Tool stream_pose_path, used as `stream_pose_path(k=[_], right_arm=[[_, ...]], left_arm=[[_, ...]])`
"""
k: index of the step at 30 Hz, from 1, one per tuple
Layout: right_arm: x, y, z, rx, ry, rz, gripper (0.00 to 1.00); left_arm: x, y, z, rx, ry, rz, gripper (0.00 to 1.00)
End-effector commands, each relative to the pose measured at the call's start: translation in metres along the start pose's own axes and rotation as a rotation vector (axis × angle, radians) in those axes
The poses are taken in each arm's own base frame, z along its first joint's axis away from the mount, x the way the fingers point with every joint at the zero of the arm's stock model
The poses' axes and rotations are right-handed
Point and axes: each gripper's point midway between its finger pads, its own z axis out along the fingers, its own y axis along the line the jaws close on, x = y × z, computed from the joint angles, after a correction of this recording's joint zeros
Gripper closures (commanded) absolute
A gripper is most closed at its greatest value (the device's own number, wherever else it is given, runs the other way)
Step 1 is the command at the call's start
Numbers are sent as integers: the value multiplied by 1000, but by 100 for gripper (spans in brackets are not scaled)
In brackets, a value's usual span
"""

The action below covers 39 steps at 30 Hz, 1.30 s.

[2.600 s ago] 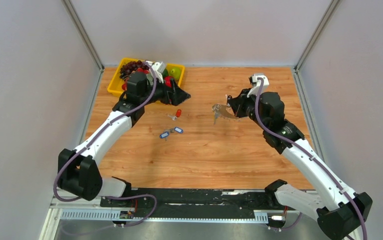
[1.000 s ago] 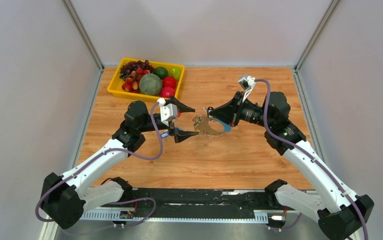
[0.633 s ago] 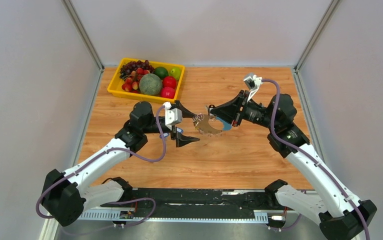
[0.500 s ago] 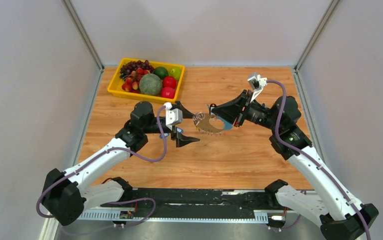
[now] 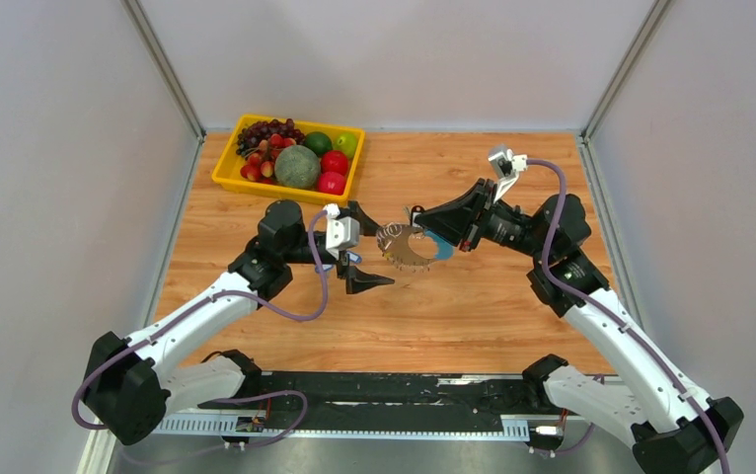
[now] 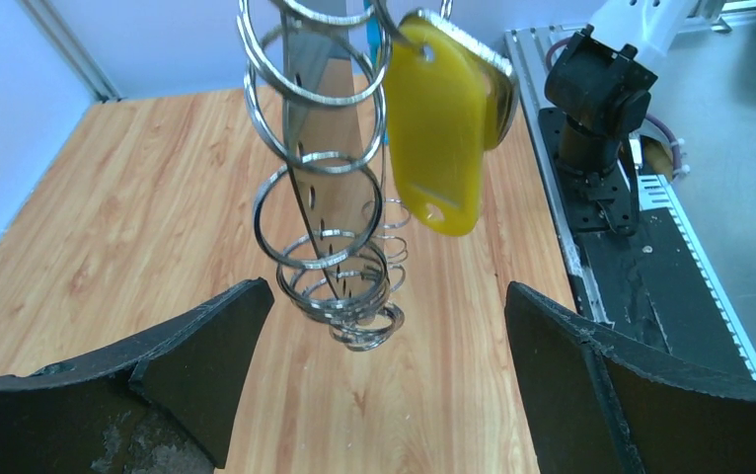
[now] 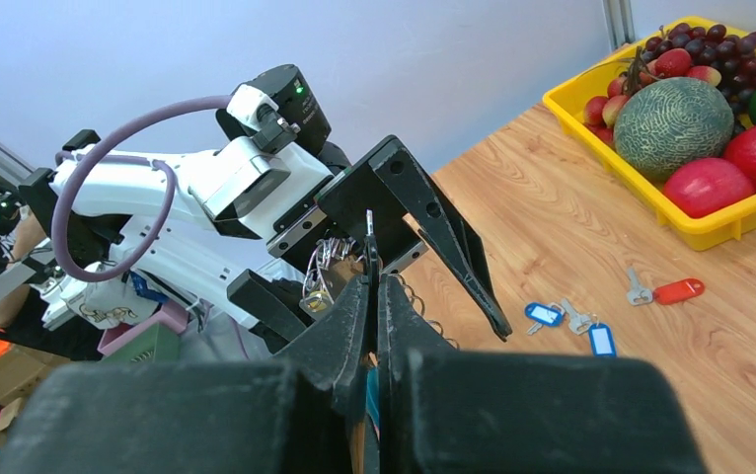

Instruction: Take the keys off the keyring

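Steel split rings (image 6: 320, 232) and a yellow tag (image 6: 443, 118) hang in a chain from the keyring (image 5: 410, 245). The keyring is suspended in the air above the middle of the wooden table (image 5: 473, 316), between the two arms. The right gripper (image 5: 425, 225) is fully closed on the keyring's upper edge, near the blue strap (image 5: 443, 249). This grip presents the rings and yellow tag hanging free, so that the other arm can reach them. The left gripper (image 6: 389, 296) stands wide open and holds nothing. Its fingers (image 6: 191, 360) flank the dangling rings without touching them, a position judged to prepare a pinch on one key or ring. Loose keys with blue tags (image 7: 564, 318) and one with a red tag (image 7: 675, 289) lie on the table near the yellow fruit tray (image 7: 719, 229). No brand, label text or lettering is legible on the tags, the tray or the arms.
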Motion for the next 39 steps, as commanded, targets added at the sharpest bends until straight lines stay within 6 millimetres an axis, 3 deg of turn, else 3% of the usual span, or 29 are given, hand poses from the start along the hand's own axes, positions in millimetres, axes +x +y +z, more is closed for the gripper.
stream_pose_path(k=[1,4,6,10,11,13,15,19,21,23,26,32,39], right_arm=[[-15,19,4,-79,-53,-20,95],[-14,19,6,-86,-51,-16,95],[-13,20,7,-90,-49,-15,95],[-12,20,7,-90,-49,-16,95],[-12,20,7,-88,-50,-16,94],[-12,18,6,-77,-54,-24,89],[-11,13,6,-53,-58,-34,74],[-5,-10,4,62,-38,-73,25],[-3,-25,2,138,-26,-94,11],[-2,-34,-1,190,-16,-123,4],[8,-34,-6,173,31,-192,3],[24,-19,-23,83,64,-370,21],[31,10,-38,-46,65,-464,34]], left_arm=[[-31,-2,3,46,-68,88,1],[-30,-3,3,52,-68,87,13],[-30,1,3,31,-66,73,27],[-30,2,3,19,-65,71,63],[-29,2,2,19,-62,78,79],[-28,1,1,20,-52,99,97],[-29,0,-1,19,-45,116,100],[-27,9,-4,-47,-13,80,100],[-27,9,-4,-40,3,80,100],[-28,9,-5,-41,6,82,100],[-28,9,-5,-39,12,80,100],[-29,2,-5,4,4,88,100],[-28,-1,-4,24,4,92,100]])
